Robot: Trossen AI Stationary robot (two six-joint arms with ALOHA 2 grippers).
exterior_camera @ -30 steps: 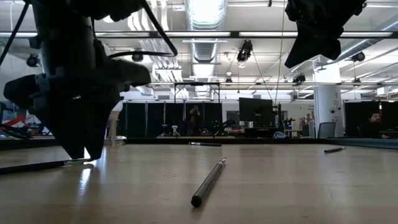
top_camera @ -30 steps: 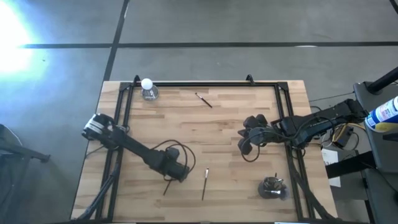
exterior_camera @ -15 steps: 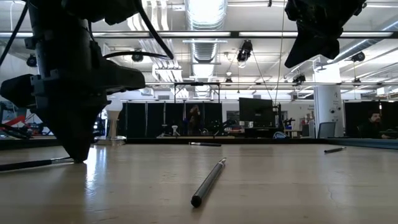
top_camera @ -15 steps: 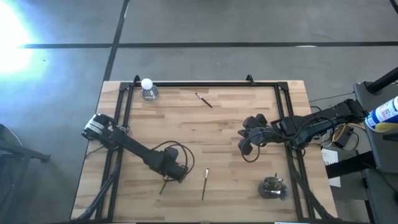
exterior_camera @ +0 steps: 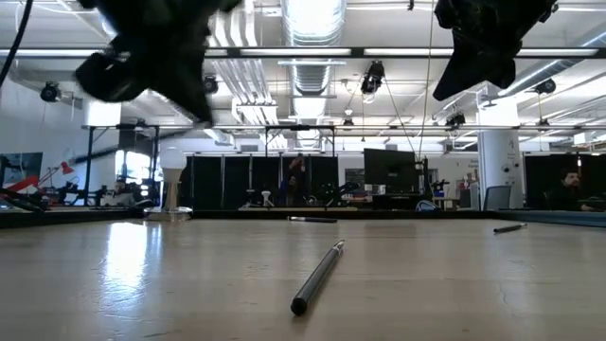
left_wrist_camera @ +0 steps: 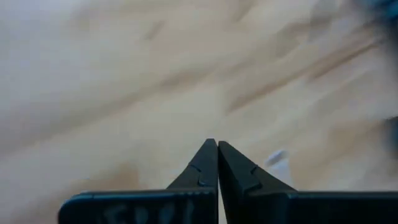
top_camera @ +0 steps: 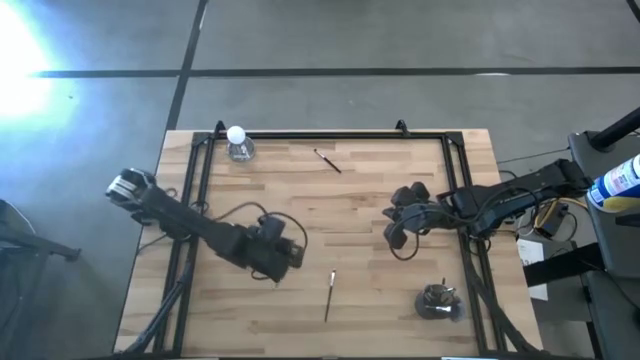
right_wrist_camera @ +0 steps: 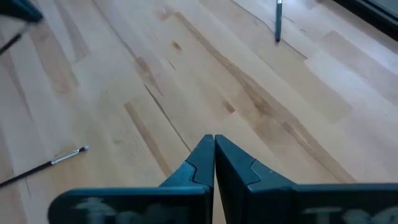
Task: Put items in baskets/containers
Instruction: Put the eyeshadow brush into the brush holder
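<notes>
Two clenched pincers hang over a tabletop of scattered brushes.

High view: the left pincer (top_camera: 285, 262) is above the tabletop (top_camera: 340, 200) left of a loose brush (top_camera: 329, 295); another brush (top_camera: 327, 160) lies near the far rail; the cup (top_camera: 438, 301) sits near the right front corner, below the right pincer (top_camera: 394, 235). Wrist views: both pincers' fingers meet, the left holding a brush, the right nothing visible.
</notes>
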